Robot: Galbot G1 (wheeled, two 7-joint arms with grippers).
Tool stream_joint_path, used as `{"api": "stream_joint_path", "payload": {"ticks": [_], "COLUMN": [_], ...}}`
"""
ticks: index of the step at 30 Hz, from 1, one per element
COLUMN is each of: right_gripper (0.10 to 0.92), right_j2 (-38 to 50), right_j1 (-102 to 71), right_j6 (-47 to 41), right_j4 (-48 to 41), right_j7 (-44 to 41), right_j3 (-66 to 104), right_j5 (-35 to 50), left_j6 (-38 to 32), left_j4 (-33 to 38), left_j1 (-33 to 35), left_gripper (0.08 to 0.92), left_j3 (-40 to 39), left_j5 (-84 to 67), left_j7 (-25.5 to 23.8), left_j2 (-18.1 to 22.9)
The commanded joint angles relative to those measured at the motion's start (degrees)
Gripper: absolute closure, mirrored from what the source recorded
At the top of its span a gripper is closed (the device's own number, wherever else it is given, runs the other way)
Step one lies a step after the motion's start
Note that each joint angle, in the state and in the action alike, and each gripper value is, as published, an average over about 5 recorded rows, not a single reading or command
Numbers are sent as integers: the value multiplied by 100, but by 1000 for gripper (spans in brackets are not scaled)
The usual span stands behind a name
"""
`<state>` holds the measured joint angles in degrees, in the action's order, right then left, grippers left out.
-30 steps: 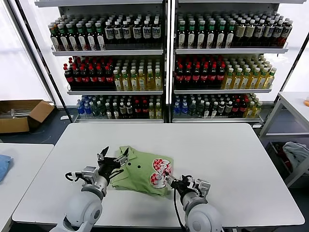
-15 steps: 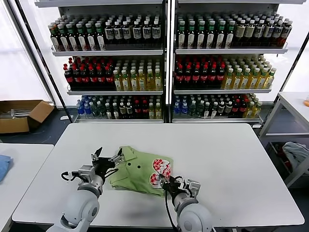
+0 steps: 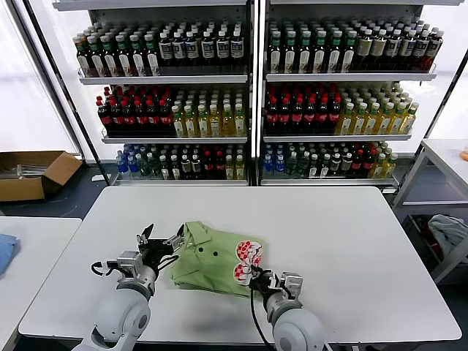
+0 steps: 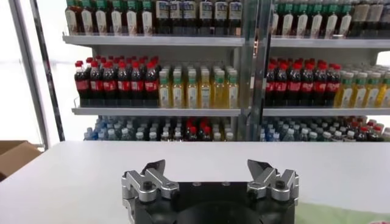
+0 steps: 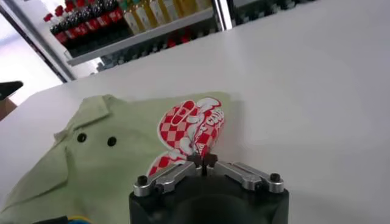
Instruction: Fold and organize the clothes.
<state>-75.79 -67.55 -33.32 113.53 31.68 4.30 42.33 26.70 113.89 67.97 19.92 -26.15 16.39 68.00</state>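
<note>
A light green collared shirt (image 3: 208, 259) with a red-and-white print lies partly folded on the white table (image 3: 329, 234), near the front. My right gripper (image 3: 257, 278) is at the shirt's front right edge, shut on the printed fold; the right wrist view shows the fingertips pinching the cloth (image 5: 202, 161) just under the print (image 5: 189, 125). My left gripper (image 3: 162, 238) hovers open and empty just left of the collar. In the left wrist view it (image 4: 207, 165) faces the far table edge, with a strip of green shirt (image 4: 341, 213) beside it.
Shelves of bottles (image 3: 252, 95) stand behind the table. A cardboard box (image 3: 33, 174) lies on the floor at the left. A blue cloth (image 3: 4, 248) lies on a side table at the left. A grey-white fabric bundle (image 3: 447, 230) is at the right.
My left gripper drew back left off the shirt and stayed open. My right gripper pulled the printed edge slightly right, and the print now stands bunched up.
</note>
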Motion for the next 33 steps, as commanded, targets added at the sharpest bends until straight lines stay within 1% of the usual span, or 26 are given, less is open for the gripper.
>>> {"api": "stream_joint_path", "payload": {"ticks": [1,4,6,8,11,13,15,20,23,28,33], "right_gripper": [904,904,904,902,865,812,752,613,526,379,244], "right_j2": [1067,1629,1901,2037,2046,1978,1864,1348,1062,871,1022], "right_j1": [109,233,290,324,377,393,371,217,150,230,277], "right_j6": [9,4,4,11,19,29,51,255,420,544,574], "right_j4": [205,-24,-304,-609,-956,-1011,-861,56,326,287,42], "right_j7": [-231,-471,-719,-966,-1136,-1148,-1163,-1317,-1522,-1784,-1930], "right_j3": [472,827,1021,1157,1314,1401,1485,1398,1075,510,93], "right_j5": [-462,-523,-763,-1138,-1628,-1870,-1996,-2015,-2078,-2175,-2158], "left_j6": [9,14,17,19,21,28,40,56,59,66,67], "left_j4": [163,206,216,223,232,232,230,228,238,290,303], "left_j1": [39,53,61,75,100,108,111,149,180,254,335], "left_gripper": [177,177,177,177,177,177,177,177,177,177,177], "left_j3": [36,30,30,29,19,10,0,-41,-46,5,5], "left_j5": [-18,-15,-14,-11,-2,3,9,51,67,65,102], "left_j7": [29,38,42,45,47,49,52,50,50,50,43], "left_j2": [81,116,139,157,184,206,233,310,334,302,315]}}
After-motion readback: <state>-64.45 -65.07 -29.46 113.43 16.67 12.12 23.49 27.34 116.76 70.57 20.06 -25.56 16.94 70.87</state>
